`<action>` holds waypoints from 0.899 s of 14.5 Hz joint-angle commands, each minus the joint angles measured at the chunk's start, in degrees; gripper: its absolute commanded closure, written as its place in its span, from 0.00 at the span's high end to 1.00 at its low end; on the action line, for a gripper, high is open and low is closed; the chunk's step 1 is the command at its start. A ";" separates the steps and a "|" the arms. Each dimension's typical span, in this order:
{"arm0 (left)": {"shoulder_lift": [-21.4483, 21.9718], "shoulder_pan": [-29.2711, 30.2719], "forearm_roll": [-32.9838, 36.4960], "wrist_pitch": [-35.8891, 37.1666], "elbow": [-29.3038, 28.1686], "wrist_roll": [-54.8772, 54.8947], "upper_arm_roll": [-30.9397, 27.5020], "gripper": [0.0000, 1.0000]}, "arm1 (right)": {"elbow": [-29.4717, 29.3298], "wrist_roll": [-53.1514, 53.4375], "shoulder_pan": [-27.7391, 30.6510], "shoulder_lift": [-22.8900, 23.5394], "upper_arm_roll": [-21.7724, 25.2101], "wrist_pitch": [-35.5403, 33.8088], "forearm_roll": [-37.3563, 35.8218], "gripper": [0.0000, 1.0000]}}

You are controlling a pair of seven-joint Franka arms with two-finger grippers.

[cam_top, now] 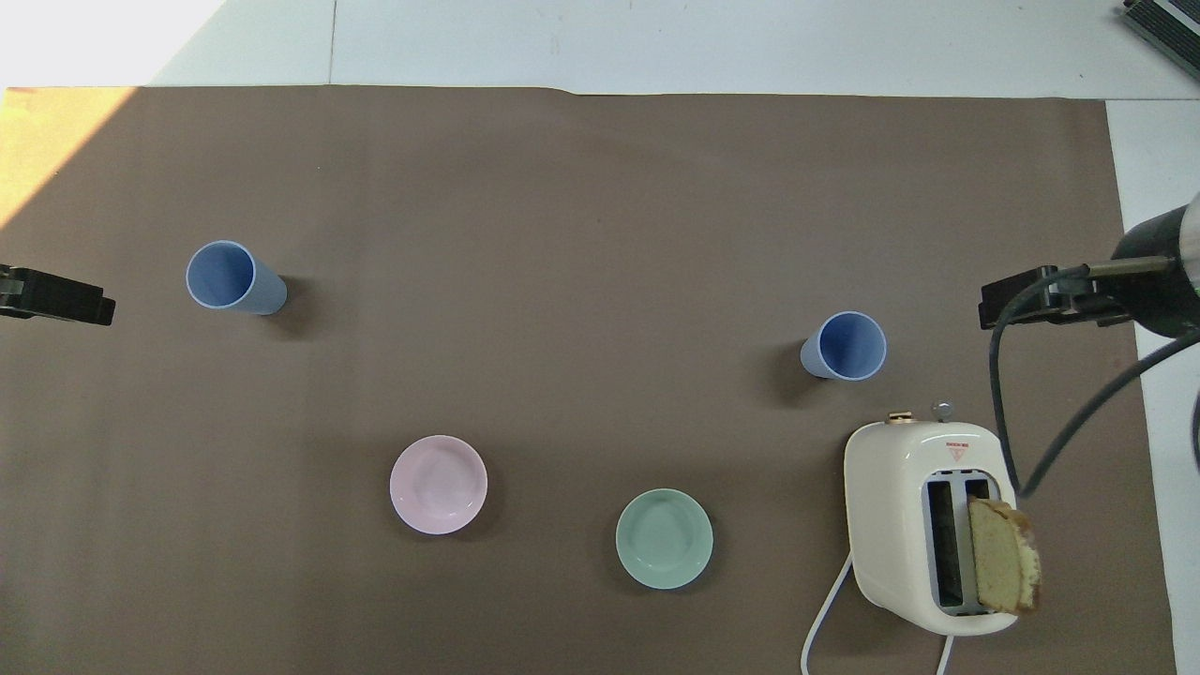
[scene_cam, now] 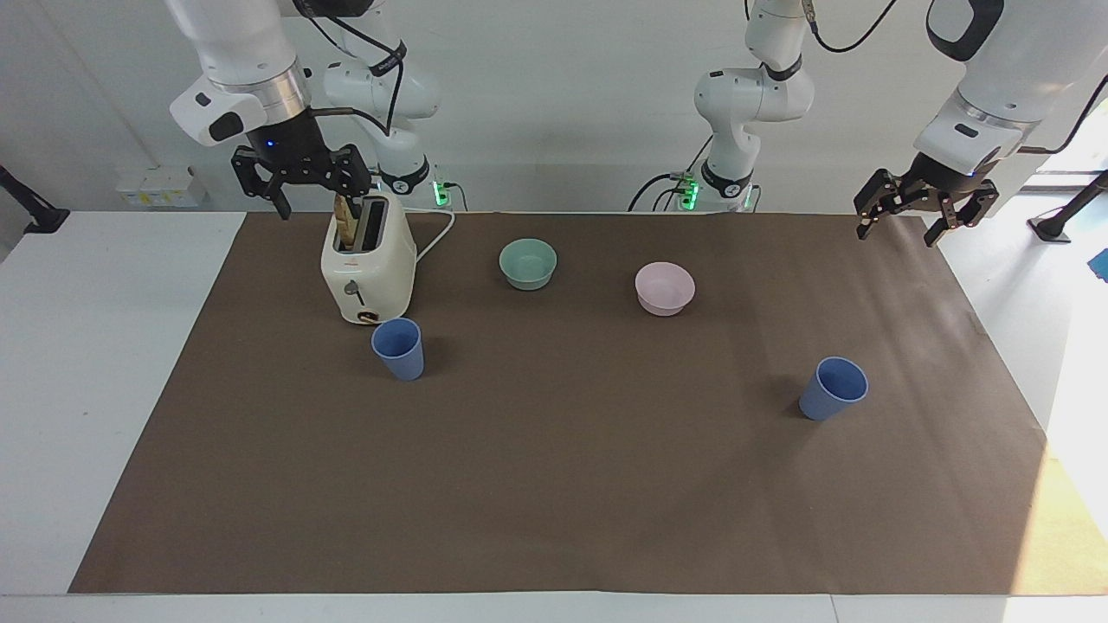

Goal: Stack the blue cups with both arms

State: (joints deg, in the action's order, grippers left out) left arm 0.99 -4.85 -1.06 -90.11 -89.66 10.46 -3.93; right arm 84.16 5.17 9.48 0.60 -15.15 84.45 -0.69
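Facing view: both big arms are hanging up at the robots' end of the table, nothing is getting touched, and stacking isn't started.

First cup: one blue cup (scene_cam: 398, 348) is standing upright, mouth up, right in front of the toaster (scene_cam: 367, 268), at the right arm's end of the table.

Second cup: the other blue cup (scene_cam: 834, 388) is sitting upright too, well apart from the first, at the left arm's end and a bit farther from the robots.

Right gripper: the right gripper (scene_cam: 299, 176) is hovering beyond the toaster, on the side away from the robots, fingers spread, holding nothing. The first cup is lying about as far from the robots as the spot it's over, just past the toaster.

Left gripper: the left gripper (scene_cam: 924, 203) is hovering over the mat's (scene_cam: 554, 484) edge at its own end, fingers spread wide and empty. The second cup is lying about as far out from the robots as the gripper and slightly toward the table's middle.

Who's nearer: I'm guessing each arm is going for the cup on its own end, since each one is clearly the closer arm there.

Cup axis: both are standing vertical, so I'm thinking a side grab on the wall.

Watch out: the toaster with the bread slice (scene_cam: 345, 221) sticking out is sitting on the robots' side of the right gripper and its cup.

Other stuff: the green bowl (scene_cam: 528, 263) and pink bowl (scene_cam: 664, 288) are sitting mid-table, nearer to the robots than both cups.
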 commanded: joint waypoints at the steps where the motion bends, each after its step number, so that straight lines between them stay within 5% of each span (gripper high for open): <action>1: 1.91 0.20 -0.61 -0.25 -2.10 0.27 0.07 1.00 | 0.65 0.72 0.80 -0.33 -0.32 0.89 1.21 1.00; 13: 1.82 0.37 -0.61 -0.95 -2.01 0.62 -0.02 1.00 | 0.74 0.72 0.80 -0.33 -0.32 0.89 1.21 1.00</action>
State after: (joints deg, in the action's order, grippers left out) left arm 1.03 -4.85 -1.06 -90.17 -89.66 10.52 -3.94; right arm 84.16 5.17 9.48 0.60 -15.15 84.45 -0.69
